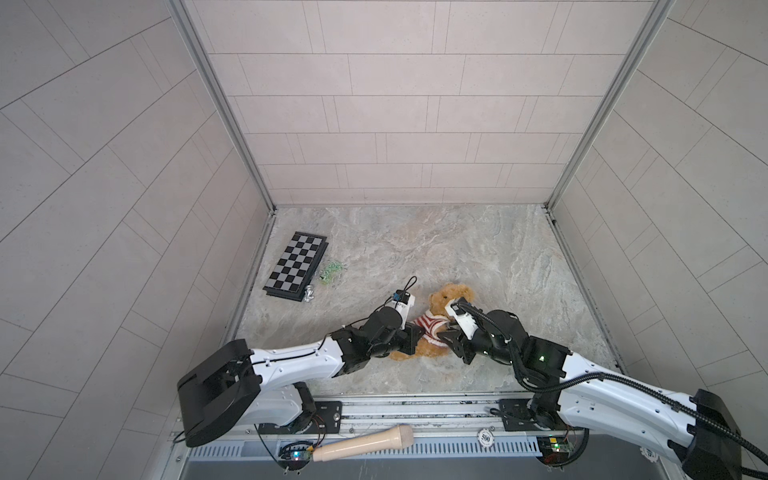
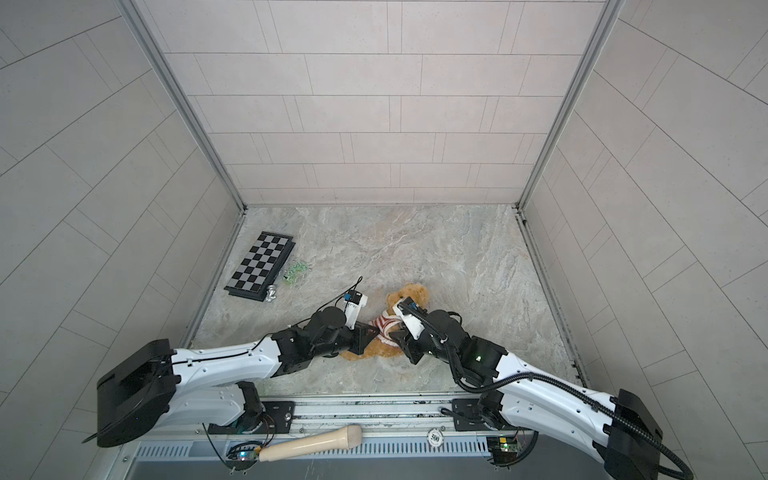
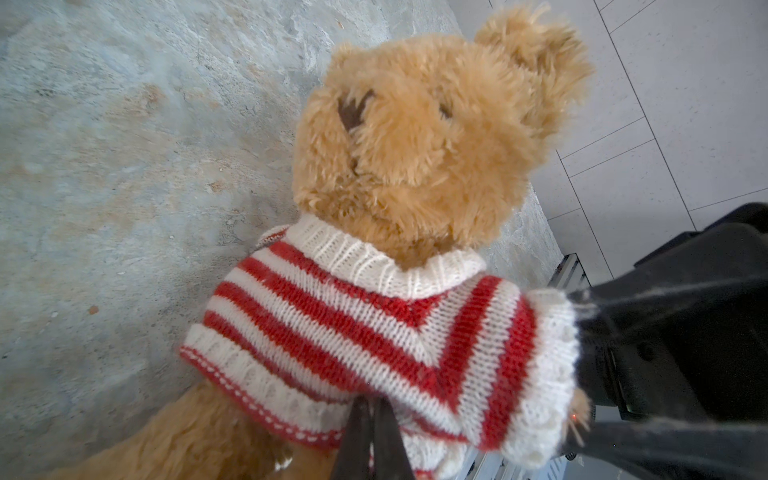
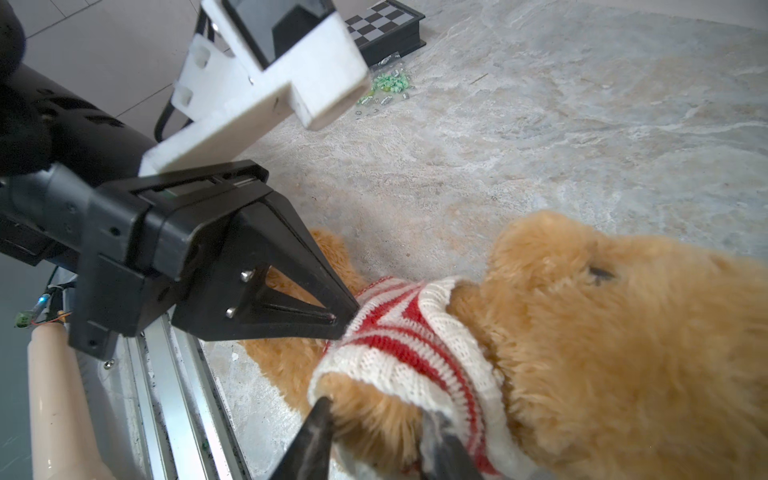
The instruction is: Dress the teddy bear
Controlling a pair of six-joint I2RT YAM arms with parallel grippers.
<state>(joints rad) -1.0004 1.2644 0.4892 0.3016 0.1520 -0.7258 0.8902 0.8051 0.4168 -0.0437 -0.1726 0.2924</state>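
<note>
Pale tiled walls (image 1: 415, 124) stand around a grey, marbled stone counter (image 1: 478, 249). On it lies a flat black-and-grey checked chessboard (image 1: 297, 265), which shows in both top views (image 2: 259, 266). A little heap of green beads (image 1: 331, 274) lies just beside the chessboard. A small silver chess piece (image 1: 308, 294) lies at the chessboard's corner. The small fluffy golden-brown teddy bear (image 1: 446, 297) lies on the counter, well apart from the chessboard. Its face shows in the left wrist view (image 3: 415, 124). The bear wears a red-and-white striped knit sweater (image 3: 353, 332). The white collar goes round its neck, the stripes cover its chest, and its legs are bare. The left tool (image 3: 371, 411) reaches the bear from the chessboard's side. Its two fingers are pressed together and pinch the bottom edge of the sweater. The right tool (image 4: 378, 415) is at the side of the bear away from the chessboard. Its fingers (image 4: 320, 415) are spread part way, one on each side of the white sleeve end, where a furry paw peeks out. It is hard to tell if they squeeze the paw. A pale beige club-shaped handle (image 1: 365, 442) lies on the metal rail by the arms' feet, far from the chessboard.
</note>
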